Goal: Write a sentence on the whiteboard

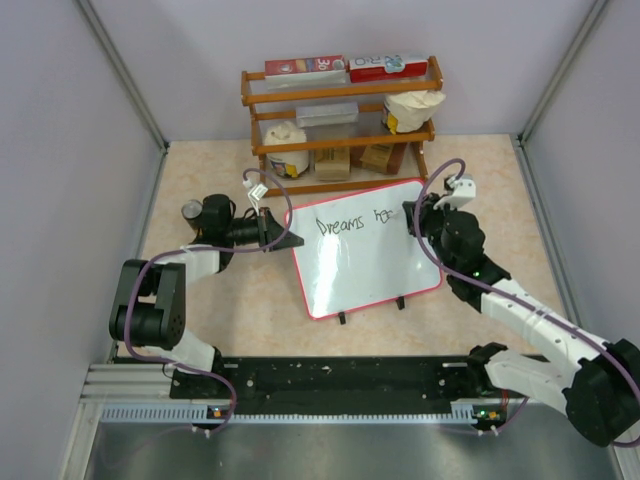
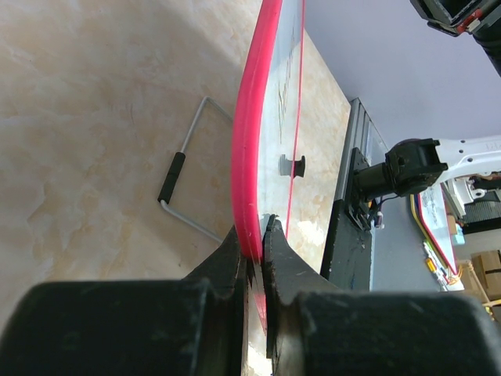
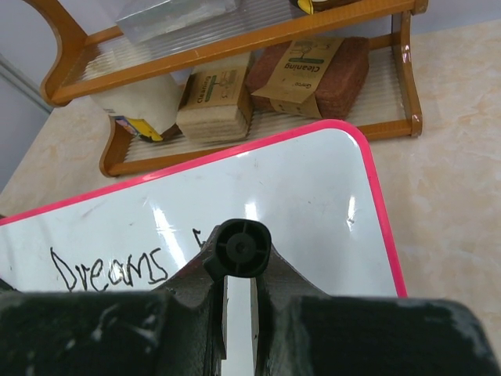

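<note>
Along the near edge of the table (image 1: 250,300) runs the black rail (image 1: 340,380) that carries both arm bases. Just beyond it stands the whiteboard (image 1: 365,265), propped at a slant and skewed on the table, with its two black tabs (image 1: 341,318) on the edge facing the rail. The left gripper (image 1: 293,240) reaches in from the left and is closed tight on the red frame at the board's left edge. In the left wrist view its fingers (image 2: 235,258) pinch the rim from both sides, one on the white face and one on the back. Behind the board its bent wire (image 2: 184,176) stand with a black sleeve rests on the table. The right gripper (image 1: 415,215) hangs over the board's far right corner, clamped on a black marker (image 3: 237,248), which the right wrist camera sees end-on between the fingers. The marker's tip is hidden, so whether it touches the board cannot be told. The sentence (image 1: 345,226) runs along the far edge: "Dreams", then a few unclear strokes right beside the right gripper. Past the board, against the back wall, stands a wooden shelf (image 1: 340,95) holding boxes and packets.
</note>
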